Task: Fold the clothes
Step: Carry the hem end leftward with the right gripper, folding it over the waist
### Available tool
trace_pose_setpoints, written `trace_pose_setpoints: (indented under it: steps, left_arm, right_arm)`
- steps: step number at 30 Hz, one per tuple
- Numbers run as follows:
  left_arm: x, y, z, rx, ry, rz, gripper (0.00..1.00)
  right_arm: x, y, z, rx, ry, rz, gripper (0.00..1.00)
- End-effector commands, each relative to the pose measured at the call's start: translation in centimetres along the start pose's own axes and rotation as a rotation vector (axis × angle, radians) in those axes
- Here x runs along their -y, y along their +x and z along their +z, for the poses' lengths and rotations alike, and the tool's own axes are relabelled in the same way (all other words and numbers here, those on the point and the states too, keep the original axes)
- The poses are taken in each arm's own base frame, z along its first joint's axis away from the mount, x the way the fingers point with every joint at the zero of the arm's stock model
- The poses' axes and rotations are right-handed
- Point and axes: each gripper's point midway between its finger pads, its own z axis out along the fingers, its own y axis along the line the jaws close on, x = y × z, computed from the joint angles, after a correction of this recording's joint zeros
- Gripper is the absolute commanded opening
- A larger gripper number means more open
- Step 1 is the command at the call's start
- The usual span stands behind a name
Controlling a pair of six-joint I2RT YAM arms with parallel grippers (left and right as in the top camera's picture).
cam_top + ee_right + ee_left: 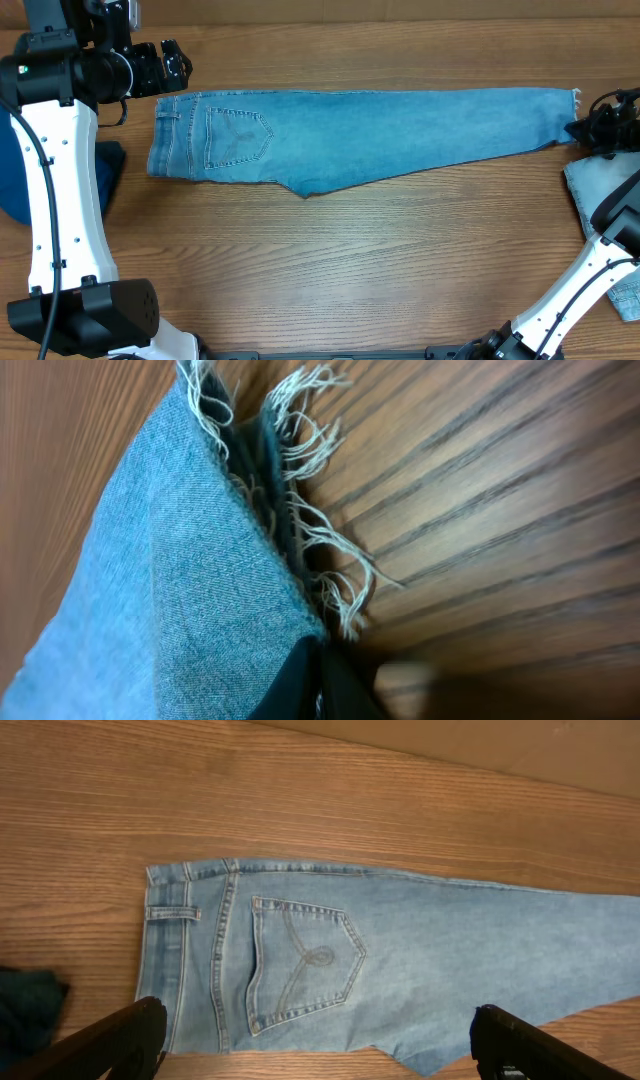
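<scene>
The light-blue jeans [360, 130] lie flat across the far part of the wooden table [330, 270]. The waistband [165, 950] is at the left and the frayed hem [310, 530] at the right. One leg seems to lie on top of the other, so the lengthwise fold looks done, with one back pocket [300, 960] facing up.

The right gripper [585, 128] is clenched on the hem end, and its wrist view shows the denim edge running between the dark fingers. The left gripper [175, 65] hangs high above the waistband with its jaws spread wide, holding nothing.

The task appears to be at an early stage. The jeans are at full length, so the crosswise folds, hem toward waistband, are not yet made. A dark blue garment [110, 165] lies at the left edge and a paler denim piece [600, 185] at the right, partly under the right arm. Whether these are already folded cannot be told.
</scene>
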Motion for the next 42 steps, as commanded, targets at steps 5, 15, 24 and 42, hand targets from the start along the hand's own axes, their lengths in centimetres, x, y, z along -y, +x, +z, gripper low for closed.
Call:
trace_pose_setpoints:
  steps: [5, 15, 24, 42]
  left_arm:
    - [0.3, -0.3, -0.1, 0.009, 0.002, 0.028, 1.00]
    - [0.3, -0.3, -0.1, 0.009, 0.002, 0.028, 1.00]
    - [0.3, -0.3, -0.1, 0.009, 0.001, 0.028, 1.00]
    - [0.3, -0.3, -0.1, 0.009, 0.001, 0.028, 1.00]
  right_arm:
    - [-2.7, -3.1, -6.8, 0.124, -0.018, -0.049, 0.04]
    - [-7.3, -6.9, -17.8, 0.370, 0.047, -0.183, 0.04]
    - [-18.1, -3.8, -16.1, 0.270, -0.145, -0.310, 0.04]
    - [-51.5, 29.7, 0.4, -0.211, -0.323, -0.977, 0.04]
